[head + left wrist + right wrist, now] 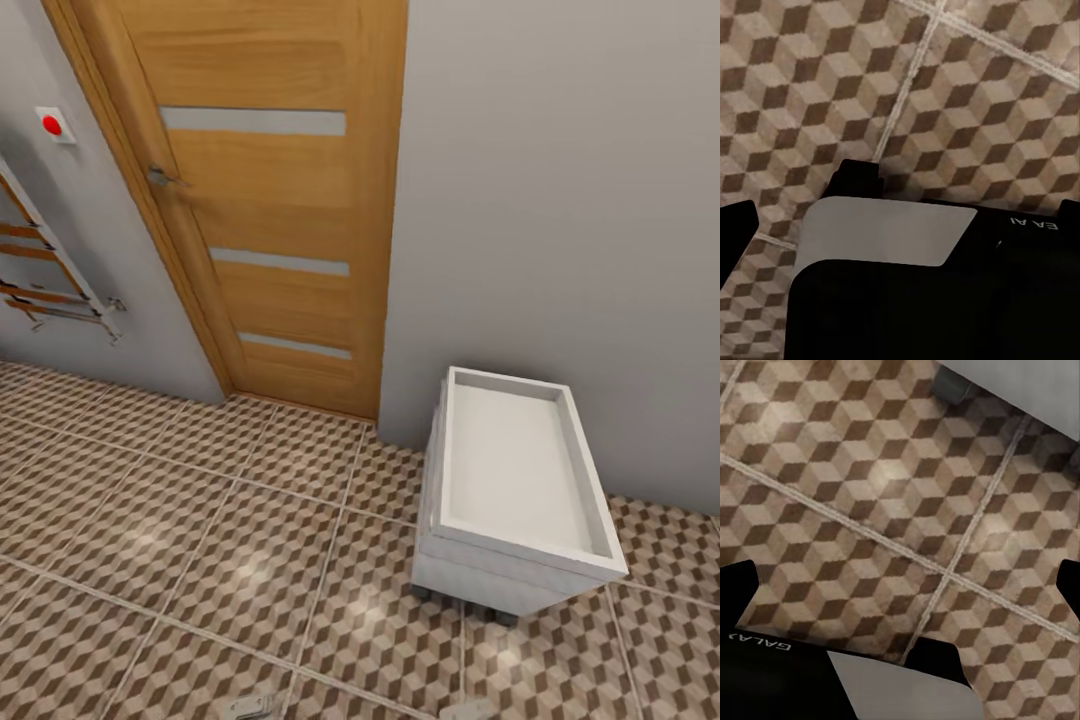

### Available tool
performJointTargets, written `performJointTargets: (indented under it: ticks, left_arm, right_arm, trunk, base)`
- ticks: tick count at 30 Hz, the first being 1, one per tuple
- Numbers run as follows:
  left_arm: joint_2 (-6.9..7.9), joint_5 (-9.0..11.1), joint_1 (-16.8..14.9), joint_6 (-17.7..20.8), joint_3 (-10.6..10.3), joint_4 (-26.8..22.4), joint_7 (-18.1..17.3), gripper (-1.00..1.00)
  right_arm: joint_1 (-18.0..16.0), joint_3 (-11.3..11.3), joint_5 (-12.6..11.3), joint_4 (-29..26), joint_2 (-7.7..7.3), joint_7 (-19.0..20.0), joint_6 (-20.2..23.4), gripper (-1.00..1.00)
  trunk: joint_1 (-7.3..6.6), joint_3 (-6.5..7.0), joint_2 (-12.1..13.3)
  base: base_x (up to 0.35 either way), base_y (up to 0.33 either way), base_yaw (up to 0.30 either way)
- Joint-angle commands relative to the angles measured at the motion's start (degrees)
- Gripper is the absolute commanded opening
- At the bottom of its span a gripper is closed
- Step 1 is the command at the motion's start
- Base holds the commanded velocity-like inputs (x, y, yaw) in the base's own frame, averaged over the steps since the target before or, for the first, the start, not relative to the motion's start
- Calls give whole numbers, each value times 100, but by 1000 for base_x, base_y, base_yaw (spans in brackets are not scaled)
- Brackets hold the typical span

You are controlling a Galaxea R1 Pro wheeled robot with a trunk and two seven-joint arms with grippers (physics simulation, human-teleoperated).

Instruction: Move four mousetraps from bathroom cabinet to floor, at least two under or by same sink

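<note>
The bathroom floor (200, 520), tiled in a brown, beige and grey cube pattern with pale grout lines, spreads across the lower head view. It also lies under my left gripper (900, 211) and my right gripper (907, 585). Both grippers are open, black fingers (736, 232) (736, 592) far apart at the frame edges, with nothing between them. The mousetraps, the cabinet and the bathroom sink are out of view.
A small white drawer unit (520, 480) on casters stands against the grey wall at the right; its corner (1020, 379) is close to my right gripper. A closed orange-brown door (270, 200) is ahead, a towel rail (50, 270) on the left wall. The tiled floor (892, 232) is below the left gripper.
</note>
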Motion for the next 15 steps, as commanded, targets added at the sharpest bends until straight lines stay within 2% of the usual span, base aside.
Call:
performJointTargets:
  ticks: [1, 15]
  left_arm:
    - [2, 36, -7, -17, -45, -18, 37, 100]
    - [2, 36, -7, -17, -42, -17, 37, 100]
  right_arm:
    - [-2, 42, -9, 2, 1, -34, -11, 100]
    - [-2, 44, -9, 2, 1, -34, -11, 100]
  trunk:
    - [0, -4, -2]
    - [0, -4, -2]
  base:
    - [0, 0, 287]
    - [0, 0, 287]
